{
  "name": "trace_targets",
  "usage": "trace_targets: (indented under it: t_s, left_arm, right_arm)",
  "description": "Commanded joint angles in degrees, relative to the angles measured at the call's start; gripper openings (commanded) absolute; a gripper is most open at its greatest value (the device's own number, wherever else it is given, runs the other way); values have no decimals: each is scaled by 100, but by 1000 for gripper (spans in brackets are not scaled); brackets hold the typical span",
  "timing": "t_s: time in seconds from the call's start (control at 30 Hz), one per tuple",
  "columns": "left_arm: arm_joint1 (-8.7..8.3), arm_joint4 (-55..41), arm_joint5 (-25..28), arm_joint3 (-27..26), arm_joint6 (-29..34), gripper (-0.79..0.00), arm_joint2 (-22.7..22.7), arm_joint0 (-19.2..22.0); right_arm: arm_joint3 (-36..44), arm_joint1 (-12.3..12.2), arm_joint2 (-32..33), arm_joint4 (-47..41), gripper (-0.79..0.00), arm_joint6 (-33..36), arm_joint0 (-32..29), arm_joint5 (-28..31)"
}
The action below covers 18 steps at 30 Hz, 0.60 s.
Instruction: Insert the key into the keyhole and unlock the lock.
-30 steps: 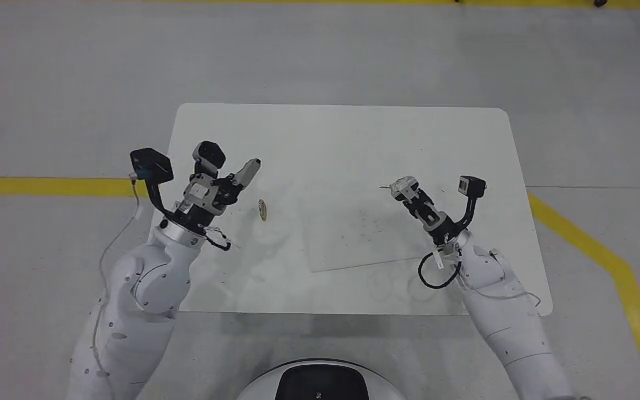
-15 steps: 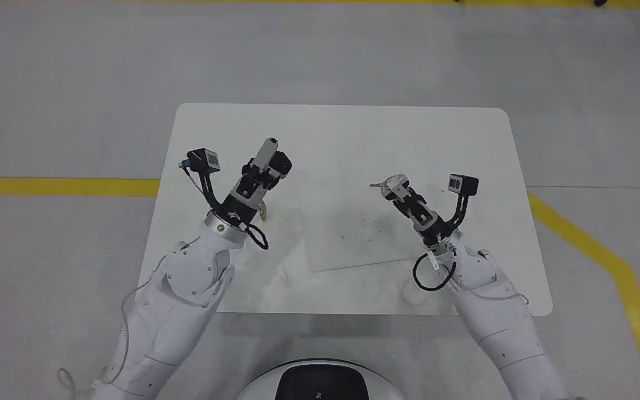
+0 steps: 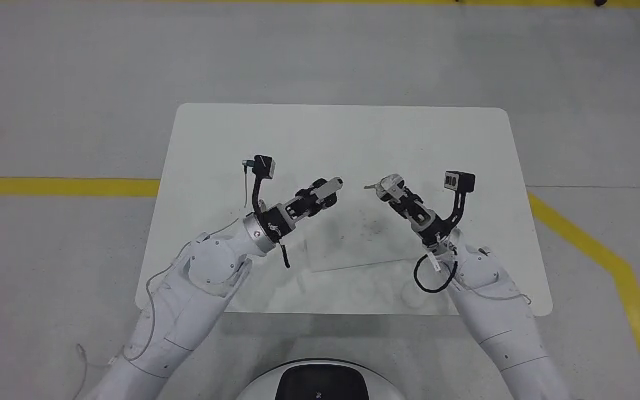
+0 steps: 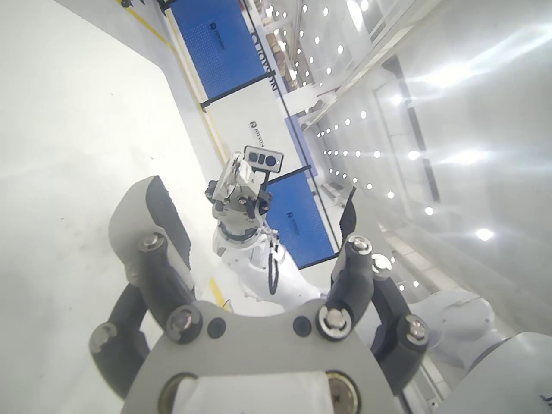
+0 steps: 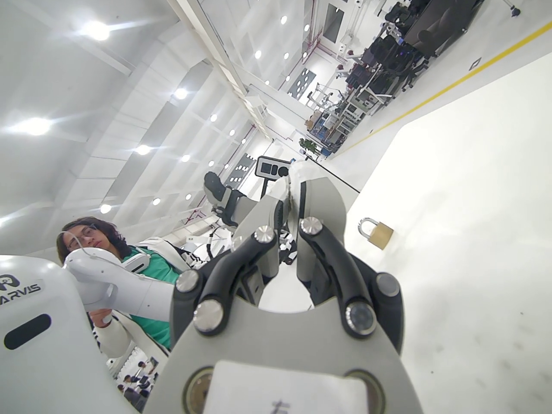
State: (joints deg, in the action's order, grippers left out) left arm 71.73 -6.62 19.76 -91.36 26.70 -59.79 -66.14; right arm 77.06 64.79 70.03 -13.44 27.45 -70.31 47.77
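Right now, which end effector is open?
The left end effector: its fingers stand wide apart, while those of the right end effector are pressed together.

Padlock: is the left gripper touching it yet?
Apart. The right wrist view shows the padlock lying alone on the table; the left wrist view shows the left gripper open and empty.
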Motion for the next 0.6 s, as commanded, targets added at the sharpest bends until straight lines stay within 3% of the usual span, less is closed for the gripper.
trace_targets:
  t_s: [0.0, 0.1, 0.17, 0.3, 0.43, 0.57]
  left_arm:
    - [0, 52, 11, 22, 8, -99, -5, -17]
    - [6, 208, -11, 55, 92, -191, 58, -4]
    - [18, 316, -20, 96, 142, -182, 136, 25]
    - [67, 333, -19, 177, 116, -400, 310, 105]
    - [105, 332, 13, 268, 41, -480, 390, 176]
    - [124, 362, -5, 327, -10, -496, 402, 202]
  right_arm:
    - [22, -3, -10, 24, -785, 81, -7, -34]
    - [49, -5, -23, -4, -785, 195, -23, -88]
    - [70, -5, -40, -46, -785, 277, -23, -136]
    - [132, -4, -79, -69, -785, 443, -3, -215]
    - [211, -9, -90, -121, -785, 601, 3, -252]
    - [303, -12, -108, -187, -785, 736, -19, -239]
